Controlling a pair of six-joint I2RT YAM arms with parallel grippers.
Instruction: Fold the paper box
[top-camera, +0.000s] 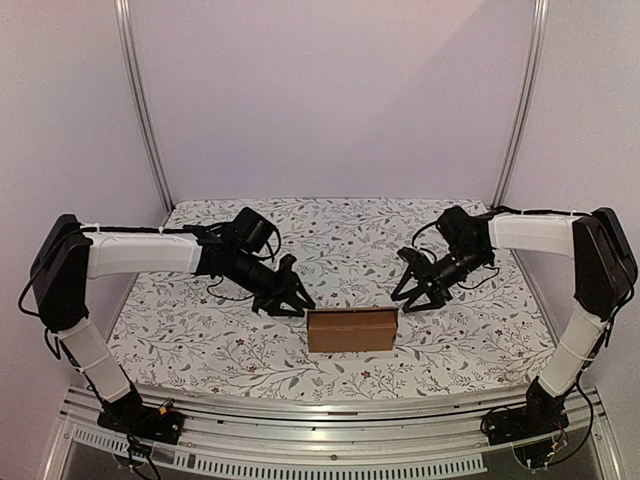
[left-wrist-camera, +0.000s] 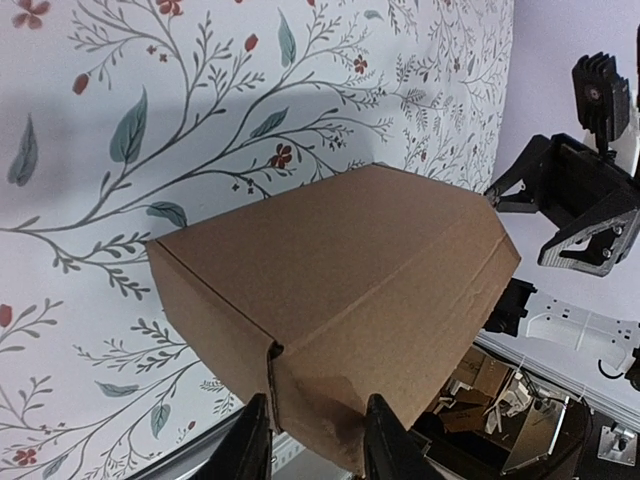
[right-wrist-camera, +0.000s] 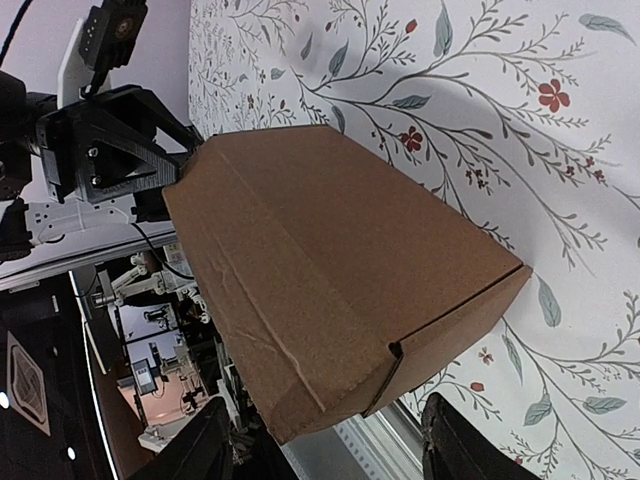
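Top external view: the paper box (top-camera: 350, 330) is seen standing on the floral tabletop (top-camera: 200, 335), near its front edge and between the two arms, as a closed oblong with its lid down. The left pincer (top-camera: 290, 300) is held just beside the box's left end and the right pincer (top-camera: 418, 295) just beside its right end. Both are spread, and in the wrist views each box end is framed between the fingers with nothing pinched. Whether any finger touches the cardboard cannot be made out. The folding is judged to be all but finished, and the step in hand is taken to be a release or a last check. A clean retreat would be called for next, without the box being nudged. What lies inside cannot be told, as the box is shut.
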